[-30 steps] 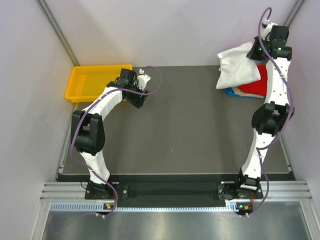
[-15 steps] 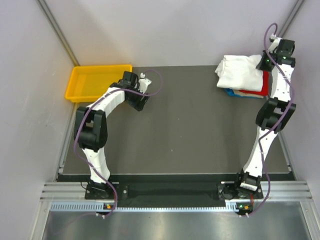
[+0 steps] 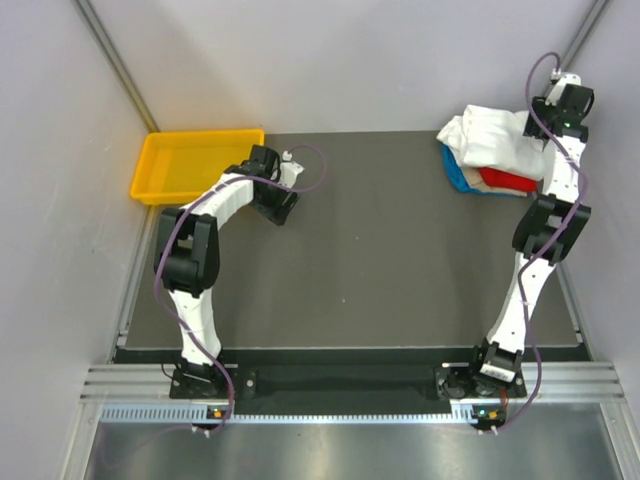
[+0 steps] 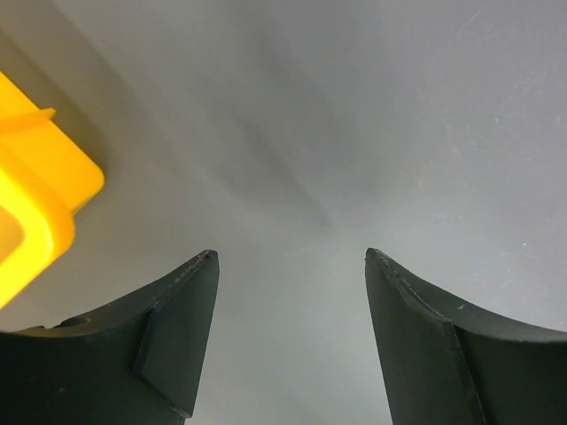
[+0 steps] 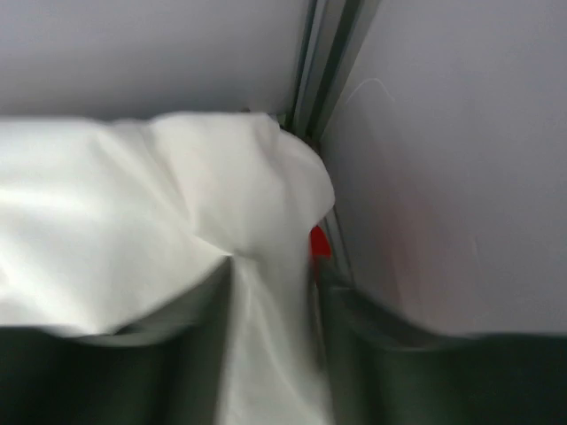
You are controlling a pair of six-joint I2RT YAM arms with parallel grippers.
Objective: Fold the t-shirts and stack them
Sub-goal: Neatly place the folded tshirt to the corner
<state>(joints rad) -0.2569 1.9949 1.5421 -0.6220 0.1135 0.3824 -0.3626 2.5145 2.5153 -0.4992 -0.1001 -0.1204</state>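
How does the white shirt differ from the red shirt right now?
The white shirt lies on top, rumpled; the red shirt sits beneath, flat and mostly covered. The jaws of the right gripper pinch the white shirt's edge; nothing grips the red shirt. Both are stacked together at the far right.

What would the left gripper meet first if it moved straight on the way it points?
Only a bare grey surface, probably the table; depth is unclear. The tray lies left of the line of the open left gripper.
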